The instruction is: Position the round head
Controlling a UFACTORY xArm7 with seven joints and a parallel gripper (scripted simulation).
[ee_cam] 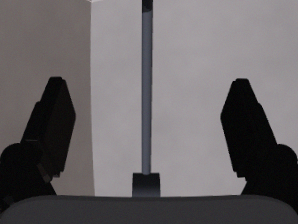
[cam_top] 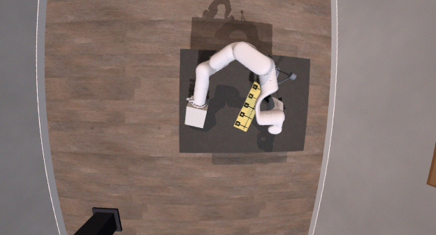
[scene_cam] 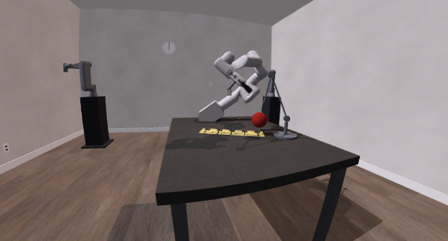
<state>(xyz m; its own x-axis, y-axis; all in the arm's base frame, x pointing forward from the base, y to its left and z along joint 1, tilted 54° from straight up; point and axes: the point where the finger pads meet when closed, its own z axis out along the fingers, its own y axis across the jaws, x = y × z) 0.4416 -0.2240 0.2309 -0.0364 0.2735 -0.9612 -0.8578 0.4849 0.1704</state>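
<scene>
The grey lamp stands on its round foot (scene_cam: 285,135) at the bench's right side. Its arms rise to a top joint (scene_cam: 271,74) (cam_top: 293,76), and its red round head (scene_cam: 259,120) hangs clear of the bench, near the foot end of the yellow strip (scene_cam: 231,133) (cam_top: 242,119). The head is hidden under my arm in the top view. I cannot tell exactly which mark it is over. My gripper (scene_cam: 240,91) (ee_cam: 148,96) is open and empty, above and behind the head. In the wrist view a grey lamp rod (ee_cam: 146,100) shows between the fingers, touching neither.
My white arm (cam_top: 253,57) arches above the dark bench (cam_top: 216,143) from its base (cam_top: 195,115). Its elbow side passes close to the lamp in the top view and covers part of the strip. Another robot on a black pedestal (scene_cam: 94,121) stands away from the bench.
</scene>
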